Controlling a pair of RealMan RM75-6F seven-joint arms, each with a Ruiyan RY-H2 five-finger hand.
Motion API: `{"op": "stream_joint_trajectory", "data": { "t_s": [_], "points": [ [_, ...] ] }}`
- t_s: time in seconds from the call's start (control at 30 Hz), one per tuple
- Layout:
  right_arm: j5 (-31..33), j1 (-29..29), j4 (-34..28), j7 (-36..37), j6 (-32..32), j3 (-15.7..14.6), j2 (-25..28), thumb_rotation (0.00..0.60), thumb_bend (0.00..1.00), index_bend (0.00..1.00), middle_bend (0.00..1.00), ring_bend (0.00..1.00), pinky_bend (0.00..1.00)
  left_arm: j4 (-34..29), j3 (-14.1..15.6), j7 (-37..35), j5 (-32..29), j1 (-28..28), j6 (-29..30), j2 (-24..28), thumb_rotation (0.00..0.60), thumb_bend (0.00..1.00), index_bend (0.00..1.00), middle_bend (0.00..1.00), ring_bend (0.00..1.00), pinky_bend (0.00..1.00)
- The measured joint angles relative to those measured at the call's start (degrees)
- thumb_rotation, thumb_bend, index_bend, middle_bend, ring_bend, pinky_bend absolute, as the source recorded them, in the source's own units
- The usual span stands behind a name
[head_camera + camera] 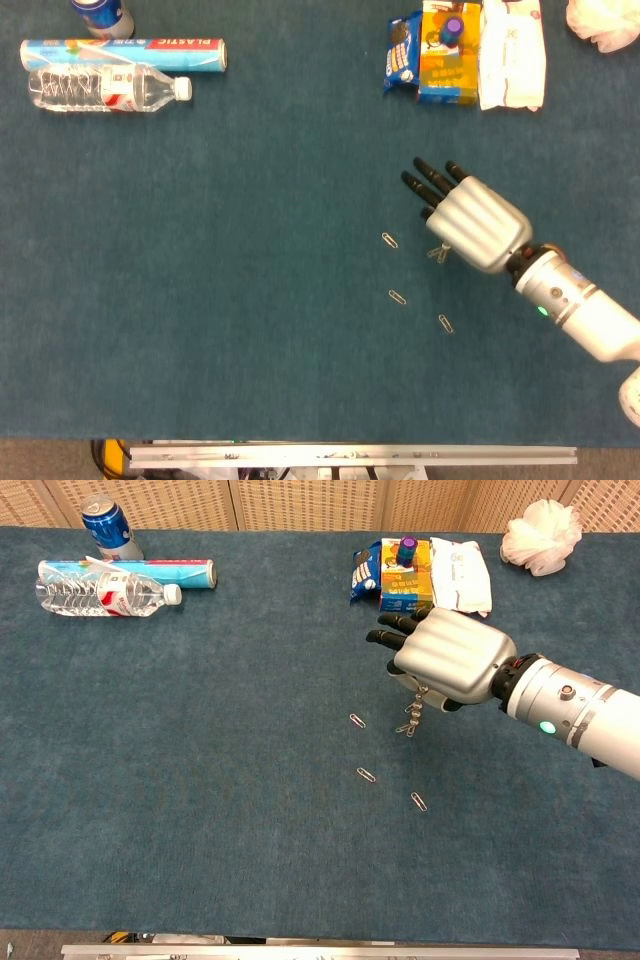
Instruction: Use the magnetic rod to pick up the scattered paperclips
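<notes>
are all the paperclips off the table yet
No, in the chest view three paperclips lie loose on the blue table, while a few hang from the magnetic rod under the right robot hand.

We look straight down on the tabletop (200, 300) from the head, obliquely forward from the chest, sharing the same tabletop.
</notes>
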Motion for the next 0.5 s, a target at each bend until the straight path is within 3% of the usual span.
{"op": "stream_joint_trajectory", "data": {
  "t_s": [0.5],
  "points": [
    [5.17, 2.03, 4.14, 0.26, -0.63, 0.99, -1.71, 0.6, 0.32, 0.58, 0.13, 0.0, 0.25, 0.73, -0.1, -0.51, -0.46, 0.07, -0.53, -0.28, 0.6, 0.01, 0.44, 0.44, 0.26, 0.45]
  ]
}}
